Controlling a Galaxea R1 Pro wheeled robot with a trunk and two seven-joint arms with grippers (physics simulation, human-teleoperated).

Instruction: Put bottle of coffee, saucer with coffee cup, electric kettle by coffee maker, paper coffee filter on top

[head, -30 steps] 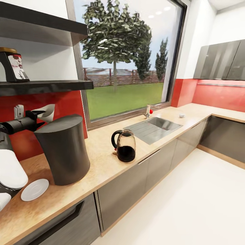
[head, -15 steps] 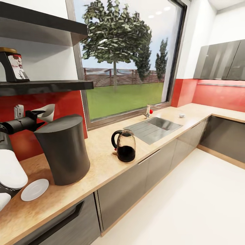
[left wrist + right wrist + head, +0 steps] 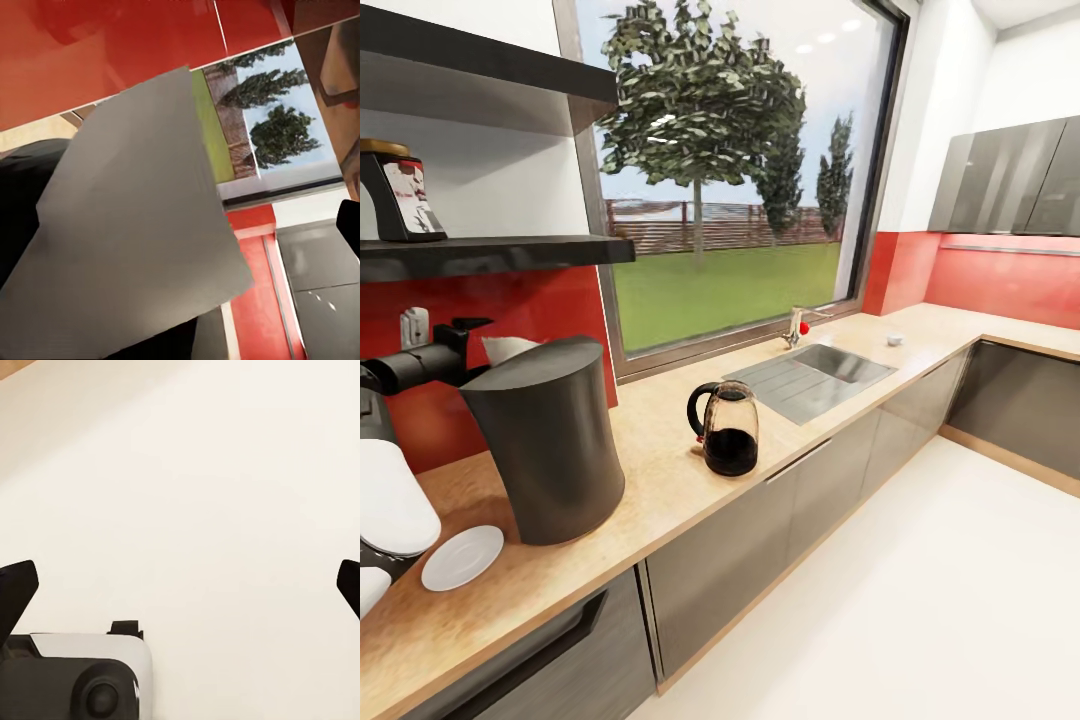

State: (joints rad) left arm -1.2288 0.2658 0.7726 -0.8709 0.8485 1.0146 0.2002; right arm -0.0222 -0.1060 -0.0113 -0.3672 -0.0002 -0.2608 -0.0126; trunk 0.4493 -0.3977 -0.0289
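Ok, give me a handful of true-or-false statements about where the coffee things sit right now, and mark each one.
1. The bottle of coffee stands on the kitchen shelf. True.
2. The saucer lies on the kitchen countertop beside the coffee maker. True.
3. The electric kettle sits in the sink. False: it stands on the countertop, apart from the sink.
4. The coffee cup rests on the saucer. False: the saucer is bare.
5. The right gripper is shut. False: its fingers are spread wide.

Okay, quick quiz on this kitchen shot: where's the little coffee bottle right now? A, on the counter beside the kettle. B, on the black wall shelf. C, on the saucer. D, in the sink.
B: the coffee bottle stands on the black wall shelf, above the coffee maker on the counter.
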